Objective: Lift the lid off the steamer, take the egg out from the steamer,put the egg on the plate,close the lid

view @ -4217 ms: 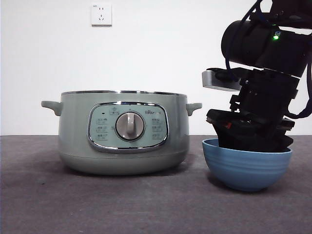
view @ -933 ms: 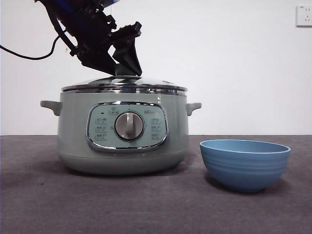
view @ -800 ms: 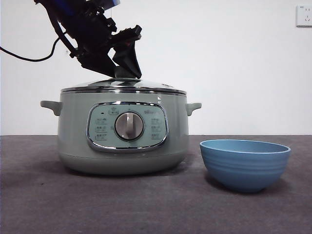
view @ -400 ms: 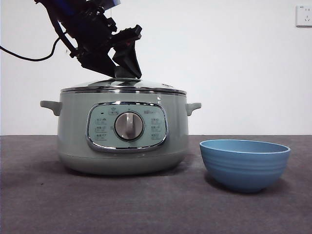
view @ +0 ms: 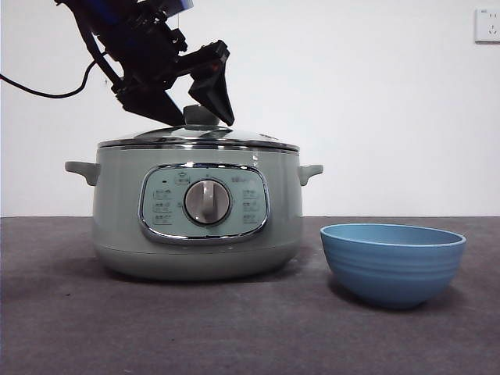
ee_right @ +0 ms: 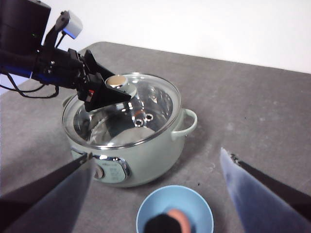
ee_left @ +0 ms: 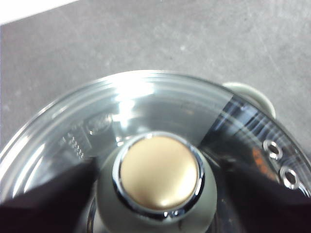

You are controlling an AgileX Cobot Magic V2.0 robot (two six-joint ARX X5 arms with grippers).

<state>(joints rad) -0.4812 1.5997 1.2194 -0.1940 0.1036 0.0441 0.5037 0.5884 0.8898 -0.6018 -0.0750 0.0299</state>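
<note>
The lid sat closed on the steamer, its metal rim level on the pot's upper edge and its round knob upright at the centre. In the left wrist view the knob filled the lower middle of the picture, with a pale golden cap ringed in chrome, and a dark jaw lay on either side of it, each clear of the knob. The left gripper hung at a slant just above the lid, its jaws spread apart around the knob and gripping nothing; the front view showed the knob bare between the two black tips. The right wrist view showed the same gripper reaching in over the glass from the far side of the pot.

The egg lay in the plate, a reddish-brown shape near the middle of the blue bowl, partly hidden by a dark blur at the picture's lower edge. The plate stood on the grey tabletop just beside the steamer, on the side away from the left arm, not touching it.

The right gripper hovered high above the plate, its jaws wide apart and empty.
</note>
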